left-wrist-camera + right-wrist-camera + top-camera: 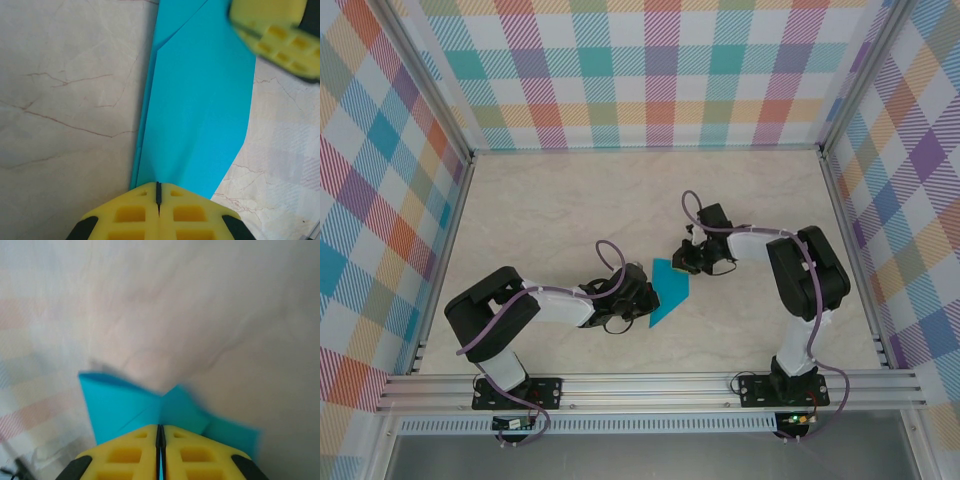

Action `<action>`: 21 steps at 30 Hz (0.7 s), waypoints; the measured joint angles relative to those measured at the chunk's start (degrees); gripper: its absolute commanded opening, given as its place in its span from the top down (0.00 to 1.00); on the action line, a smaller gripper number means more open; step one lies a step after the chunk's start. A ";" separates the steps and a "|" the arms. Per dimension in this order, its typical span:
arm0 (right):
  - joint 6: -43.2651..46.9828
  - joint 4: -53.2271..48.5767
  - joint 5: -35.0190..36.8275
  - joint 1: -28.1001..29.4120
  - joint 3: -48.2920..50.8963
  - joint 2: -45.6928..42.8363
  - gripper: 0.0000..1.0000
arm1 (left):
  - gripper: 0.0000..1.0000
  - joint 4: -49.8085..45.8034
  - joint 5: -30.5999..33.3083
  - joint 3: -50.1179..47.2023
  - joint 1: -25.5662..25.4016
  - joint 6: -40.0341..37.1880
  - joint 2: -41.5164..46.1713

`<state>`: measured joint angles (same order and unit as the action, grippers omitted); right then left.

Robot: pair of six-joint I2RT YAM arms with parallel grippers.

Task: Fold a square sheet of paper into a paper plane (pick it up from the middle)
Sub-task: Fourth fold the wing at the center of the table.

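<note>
The thin teal-blue paper sheet (670,290), half folded, lies on the pale marble table (520,220) between my claws. My right claw (160,427) is at its edge, and my left claw (158,186) is clenched at its end. Next, I think, a firm creasing is needed.

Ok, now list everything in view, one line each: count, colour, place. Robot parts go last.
folded paper: one, teal-blue, mid-table between the two claws
table: one, pale marbled beige, under everything
walls: three, pastel plaid, at the far end and both sides
frame rails: several, silver metal, along the near edge and up the corners
cables: two, purple, one looping over each arm
arms: two, black and white, bases at the near edge
left claw: one, yellow fingers, shut, tips at one end of the paper
right claw: one, yellow fingers, slightly open at a raised crease of the paper
</note>
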<state>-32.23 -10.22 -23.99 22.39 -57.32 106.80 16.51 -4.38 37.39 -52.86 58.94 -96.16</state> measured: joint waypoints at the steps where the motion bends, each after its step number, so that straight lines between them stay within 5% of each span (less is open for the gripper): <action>1: 0.31 -0.02 0.81 -1.25 -0.90 0.42 0.88 | 1.00 0.00 0.00 0.00 0.00 -0.02 0.00; 9: 2.51 -0.74 0.46 -5.53 -4.22 0.35 0.85 | 1.00 -0.02 -0.02 0.04 0.00 -0.04 0.00; 21: -2.43 3.98 -8.07 5.20 6.29 -8.48 0.86 | 1.00 -0.02 0.07 0.07 -0.13 -0.24 0.00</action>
<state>-34.65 -6.24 -32.05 27.59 -51.03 98.32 16.49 -4.32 37.45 -52.99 58.70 -96.16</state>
